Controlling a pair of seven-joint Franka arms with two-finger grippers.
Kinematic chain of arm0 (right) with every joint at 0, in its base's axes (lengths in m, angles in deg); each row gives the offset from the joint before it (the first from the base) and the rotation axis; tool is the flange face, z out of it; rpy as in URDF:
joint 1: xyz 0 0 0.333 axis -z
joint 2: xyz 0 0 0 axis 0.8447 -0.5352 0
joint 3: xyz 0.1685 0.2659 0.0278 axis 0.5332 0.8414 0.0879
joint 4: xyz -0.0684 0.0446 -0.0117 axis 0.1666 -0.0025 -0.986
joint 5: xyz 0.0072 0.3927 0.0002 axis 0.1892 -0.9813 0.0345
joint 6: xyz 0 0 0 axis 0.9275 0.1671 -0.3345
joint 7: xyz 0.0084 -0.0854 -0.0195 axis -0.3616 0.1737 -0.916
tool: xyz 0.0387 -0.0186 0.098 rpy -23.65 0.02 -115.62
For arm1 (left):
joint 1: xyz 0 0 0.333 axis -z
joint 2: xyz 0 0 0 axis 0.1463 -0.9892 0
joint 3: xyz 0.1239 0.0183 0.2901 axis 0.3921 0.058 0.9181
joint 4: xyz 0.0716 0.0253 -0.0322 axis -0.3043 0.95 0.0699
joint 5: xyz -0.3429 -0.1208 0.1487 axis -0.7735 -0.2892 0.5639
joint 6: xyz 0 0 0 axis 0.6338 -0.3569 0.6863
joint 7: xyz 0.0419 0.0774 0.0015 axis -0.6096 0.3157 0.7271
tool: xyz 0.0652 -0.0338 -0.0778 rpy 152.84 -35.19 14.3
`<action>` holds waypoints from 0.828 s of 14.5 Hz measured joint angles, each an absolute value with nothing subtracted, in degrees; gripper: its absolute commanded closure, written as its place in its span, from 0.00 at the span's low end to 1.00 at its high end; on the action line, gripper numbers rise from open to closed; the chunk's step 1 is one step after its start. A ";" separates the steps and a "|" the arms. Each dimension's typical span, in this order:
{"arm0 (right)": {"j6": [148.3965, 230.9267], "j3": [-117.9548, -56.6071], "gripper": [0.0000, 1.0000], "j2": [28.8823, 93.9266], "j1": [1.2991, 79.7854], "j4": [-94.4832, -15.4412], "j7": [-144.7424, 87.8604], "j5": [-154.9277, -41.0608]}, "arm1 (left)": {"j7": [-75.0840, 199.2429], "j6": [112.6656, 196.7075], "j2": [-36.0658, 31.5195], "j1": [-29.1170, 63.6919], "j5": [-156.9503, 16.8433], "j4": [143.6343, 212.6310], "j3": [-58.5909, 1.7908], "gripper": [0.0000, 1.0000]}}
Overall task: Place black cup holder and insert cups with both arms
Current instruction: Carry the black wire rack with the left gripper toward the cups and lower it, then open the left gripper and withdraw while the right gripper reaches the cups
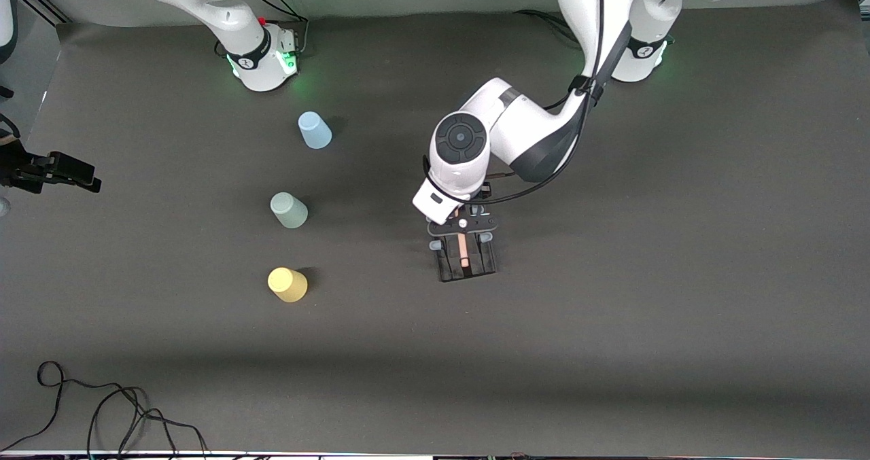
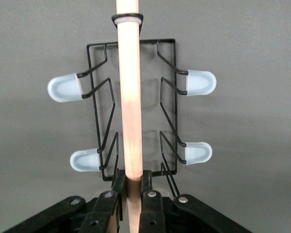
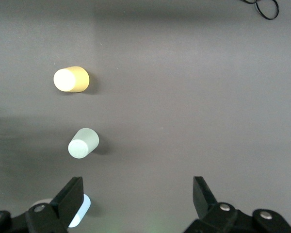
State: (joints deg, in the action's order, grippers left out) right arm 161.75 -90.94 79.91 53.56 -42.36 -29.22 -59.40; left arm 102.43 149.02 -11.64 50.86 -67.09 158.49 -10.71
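My left gripper (image 1: 463, 223) is shut on the light wooden rod handle (image 2: 131, 107) of the black cup holder (image 1: 466, 263) at the table's middle. I cannot tell whether the holder's base rests on the mat. Four pale-capped pegs (image 2: 64, 88) show in the left wrist view. The light blue cup (image 1: 314, 130), pale green cup (image 1: 289, 210) and yellow cup (image 1: 287, 285) stand in a row toward the right arm's end. My right gripper (image 3: 138, 191) is open and empty, high over the mat beside the blue cup (image 3: 80, 211); the green cup (image 3: 83, 143) and yellow cup (image 3: 71, 79) also show there.
My black right gripper juts in at the table edge at the right arm's end. Loose black cable (image 1: 102, 412) lies at the corner nearest the front camera. The dark mat (image 1: 646, 276) covers the table.
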 measured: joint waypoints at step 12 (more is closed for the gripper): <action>159.83 -90.60 0.00 78.58 53.33 -42.34 -34.76 -59.41 | 100.09 150.48 -11.90 52.15 -67.08 158.49 -10.79 1.00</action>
